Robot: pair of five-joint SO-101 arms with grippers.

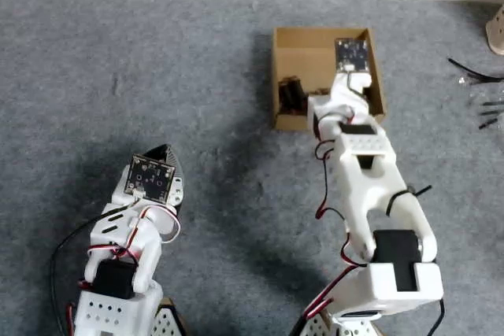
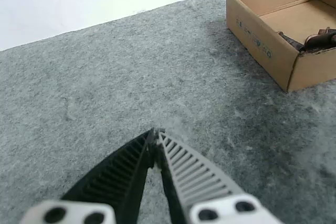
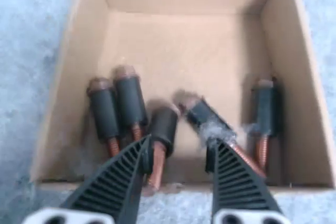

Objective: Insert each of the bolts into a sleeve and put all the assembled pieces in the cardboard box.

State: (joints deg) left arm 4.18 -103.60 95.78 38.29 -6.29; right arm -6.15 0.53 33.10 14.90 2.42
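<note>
Right pincer (image 3: 181, 145) hung open over the near wall of the box (image 3: 194, 45), fingers spread partway with nothing gripped between them. I took that spread for a grasping posture. All five pieces (image 3: 128, 100) lay on the box floor just beyond the tips, so the pick-up looked still ahead to me.

Two lay side by side beyond one finger, and a third piece (image 3: 161, 129) sat just beside that same finger's tip. A slanted piece (image 3: 202, 115) lay close against the other finger, and a lone piece (image 3: 264, 106) sat out past it, near the side wall. I couldn't tell whether the slanted piece touched the finger.

Four of them ran with their long axes roughly from the near wall toward the far wall. Their bolt heads and black sleeves were at the far end, and the copper threads pointed back toward the pincer. The slanted piece lay diagonally, its thread end angled toward the lone piece.

Left pincer (image 2: 156, 132) was closed on nothing, tips together, low over the grey surface (image 2: 105, 77). The box stood well off ahead of it and to one side. I read it as parked there to leave the box to the right arm.
</note>
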